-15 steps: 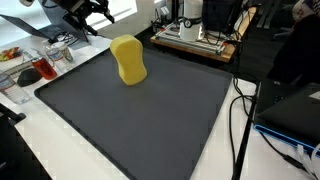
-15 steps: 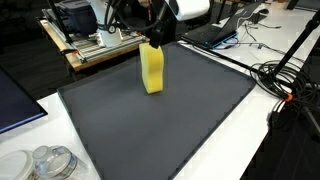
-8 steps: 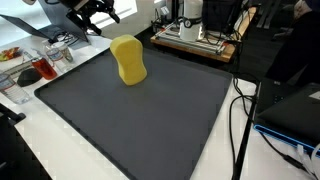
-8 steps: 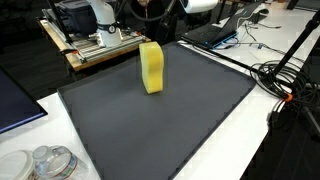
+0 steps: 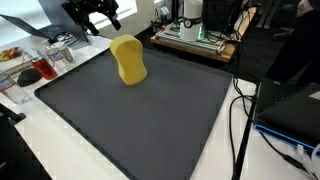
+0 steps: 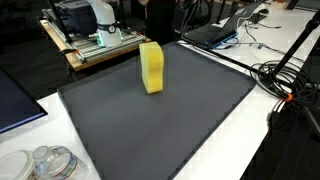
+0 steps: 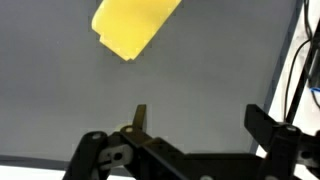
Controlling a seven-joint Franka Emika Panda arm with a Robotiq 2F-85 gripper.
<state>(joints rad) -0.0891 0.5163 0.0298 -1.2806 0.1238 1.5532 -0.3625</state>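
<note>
Standing upright on the dark grey mat (image 5: 150,125), the yellow sponge (image 5: 128,60) is what we have our eyes on, set towards the mat's far edge in both exterior views. From its other side (image 6: 151,67) we see it as a tall narrow block on end, nothing touching it. In the wrist view the sponge (image 7: 133,25) sits at the top of the frame, well ahead of the fingers.

Now the gripper (image 5: 100,14): it hangs in the air high over the mat, on the near side of the sponge, clear of it. In the wrist view the gripper (image 7: 177,132) shows its jaws spread wide apart, with bare mat between them and nothing held.

Around the mat we spot a wooden board (image 5: 195,38) carrying equipment just past the far edge, black cables (image 5: 240,110) trailing along one side of the white table (image 5: 60,145), and clear plastic containers (image 6: 50,162) sitting off a near corner.
</note>
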